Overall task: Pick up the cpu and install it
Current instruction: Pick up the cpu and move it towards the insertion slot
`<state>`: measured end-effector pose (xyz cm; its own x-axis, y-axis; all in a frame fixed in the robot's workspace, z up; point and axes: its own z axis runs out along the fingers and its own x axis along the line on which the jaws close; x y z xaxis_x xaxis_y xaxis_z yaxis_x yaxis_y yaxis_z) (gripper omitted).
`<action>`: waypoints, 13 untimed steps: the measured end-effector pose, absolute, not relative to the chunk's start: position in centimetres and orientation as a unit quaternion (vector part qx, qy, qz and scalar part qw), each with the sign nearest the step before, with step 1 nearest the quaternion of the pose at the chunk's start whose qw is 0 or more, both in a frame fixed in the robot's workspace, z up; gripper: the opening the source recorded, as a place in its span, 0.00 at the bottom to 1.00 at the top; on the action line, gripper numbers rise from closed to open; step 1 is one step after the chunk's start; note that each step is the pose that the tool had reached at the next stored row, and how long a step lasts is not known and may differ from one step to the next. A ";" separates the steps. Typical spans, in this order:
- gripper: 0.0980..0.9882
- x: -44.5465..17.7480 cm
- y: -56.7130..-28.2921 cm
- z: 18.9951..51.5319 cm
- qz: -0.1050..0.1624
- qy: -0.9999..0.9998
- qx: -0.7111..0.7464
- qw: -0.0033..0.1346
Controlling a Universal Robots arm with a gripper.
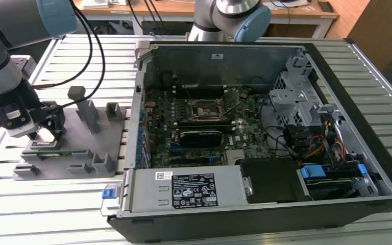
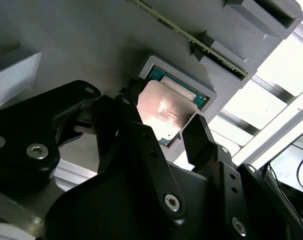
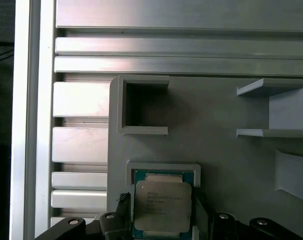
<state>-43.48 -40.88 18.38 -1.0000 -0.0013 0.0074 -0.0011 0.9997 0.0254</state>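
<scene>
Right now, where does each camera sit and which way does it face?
Exterior view: off the arm, high, looking down on the open computer case and grey fixture; shows the arm and gripper.
First wrist view: on the wrist, facing straight down on the cpu; fingertips show.
Second wrist view: on the wrist, oblique, behind the fingers.
Both wrist views share the cpu in its fixture pocket.

I'm seeing open PC case (image 1: pixel 332 66) lying on slatted table (image 1: pixel 59 204), mobo (image 1: pixel 203 117) facing up; grey fixture (image 1: pixel 104 162) sitting just beside.

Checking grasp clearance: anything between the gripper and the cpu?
Nothing. In the second wrist view the gripper straddles the cpu in its fixture pocket, gap bare.
</scene>
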 end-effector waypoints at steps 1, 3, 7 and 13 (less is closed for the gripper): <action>0.58 -43.5 -40.9 18.4 -0.013 -1.000 0.001 0.004; 0.58 -43.5 -40.9 18.4 -0.013 -1.000 0.001 0.004; 0.50 -43.5 -40.9 18.4 -0.013 -1.000 0.001 0.004; 0.50 -43.5 -40.9 18.9 -0.013 -1.000 0.001 0.004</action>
<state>-43.51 -40.88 18.90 -1.0000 -0.0012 0.0074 -0.0010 0.9997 0.0261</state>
